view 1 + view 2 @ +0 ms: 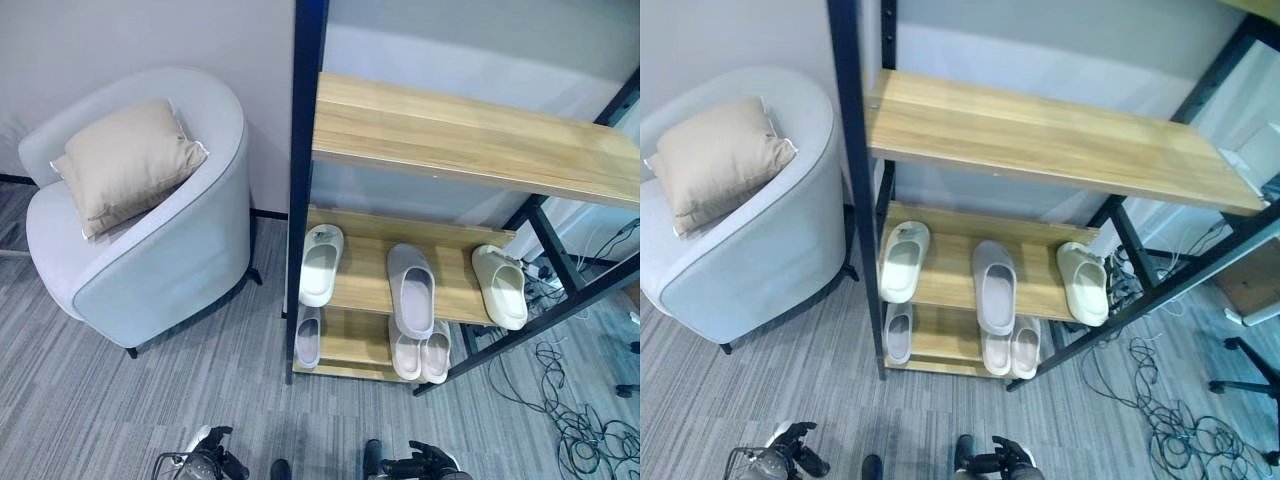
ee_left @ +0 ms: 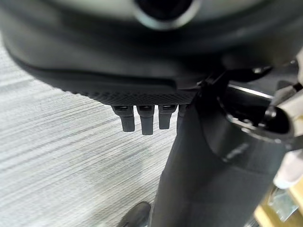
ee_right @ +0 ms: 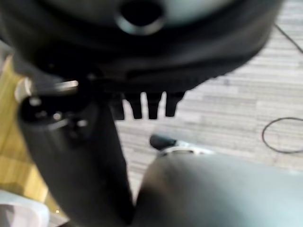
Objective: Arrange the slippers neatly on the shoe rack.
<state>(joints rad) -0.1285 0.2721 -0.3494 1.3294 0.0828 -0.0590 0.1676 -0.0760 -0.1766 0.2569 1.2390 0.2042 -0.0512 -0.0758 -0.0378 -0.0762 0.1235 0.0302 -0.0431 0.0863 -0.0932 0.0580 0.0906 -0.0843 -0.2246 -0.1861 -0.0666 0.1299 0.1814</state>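
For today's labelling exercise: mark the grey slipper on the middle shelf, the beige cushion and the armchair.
grey slipper point(image 1: 411, 288), left eye view, on its upper strap
beige cushion point(image 1: 128, 160), left eye view, centre of its face
armchair point(image 1: 170, 265), left eye view, on its outer side

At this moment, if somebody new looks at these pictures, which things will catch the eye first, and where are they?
The shoe rack, black-framed with wooden shelves, stands against the wall; its top shelf is bare. On the middle shelf lie three slippers spaced apart: a cream one at the left, a grey one in the centre poking over the front edge, and another cream one at the right. Left of the rack sits a pale armchair with a beige cushion.
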